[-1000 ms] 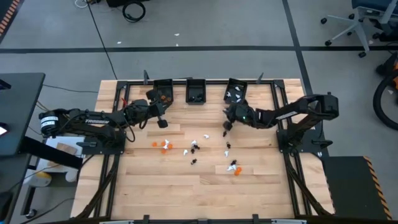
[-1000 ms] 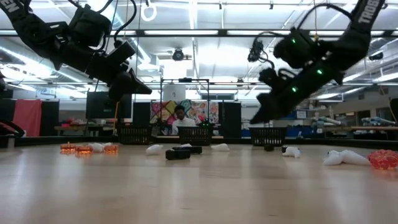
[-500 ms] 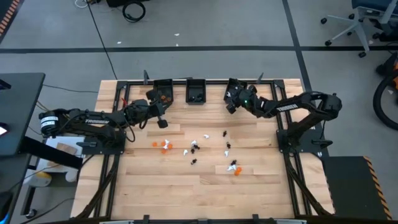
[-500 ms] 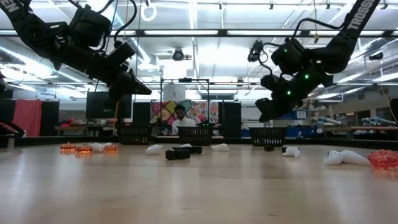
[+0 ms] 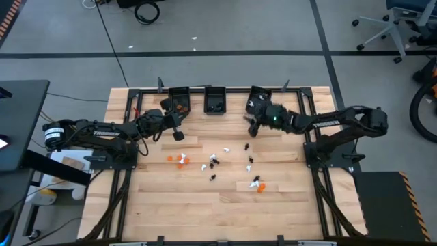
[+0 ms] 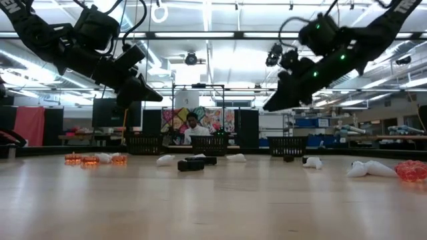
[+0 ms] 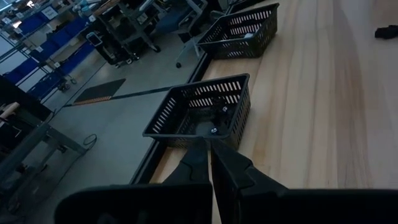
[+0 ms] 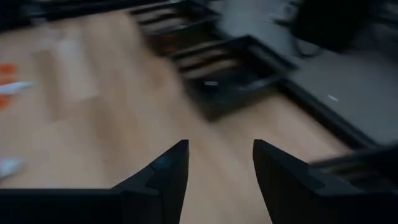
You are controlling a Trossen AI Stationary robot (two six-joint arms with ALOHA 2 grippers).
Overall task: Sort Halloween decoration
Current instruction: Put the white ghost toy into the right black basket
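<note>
High view: the table (image 5: 171, 205) is pale wood planks w/ a black frame. Three small black slatted bins sit along the far edge: the left bin (image 5: 179, 100) w/ orange bits in it, the middle bin (image 5: 216, 100) w/ dark bits, the right bin (image 5: 259, 100) w/ white bits. The Halloween decoration (image 5: 214, 162) is a loose scatter of tiny orange, black and white trinkets mid-table: an orange/white cluster at the left of the scatter, black and white ones in the middle, an orange one w/ black and white at the near right. The right gripper (image 5: 253, 128) hangs just in front of the right bin, nothing seen in it. The scatter lies nearward and a bit left of it; it's the closer arm for the black pieces at the scatter's right. The left gripper (image 5: 180, 135) waits just nearward of the left bin, closer to the orange cluster.

Low view: both arms are well above the wood. The right gripper (image 6: 270, 107) points down-left; the left gripper (image 6: 155, 99) is a closed dark point. Trinkets lie flat in a row across the table: clear orange ones at left, white lumps, two flat black pieces in the middle. They look like hard small plastic, w/o any clear long axis. A person sits far behind.

Left wrist view: the left fingers (image 7: 233, 169) are pressed together, empty, aimed at a perforated black bin (image 7: 205, 112).

Right wrist view: the right fingers (image 8: 163, 169) stand apart, w/ bare wood showing through the gap; a blurred bin (image 8: 233, 87) lies beyond.
</note>
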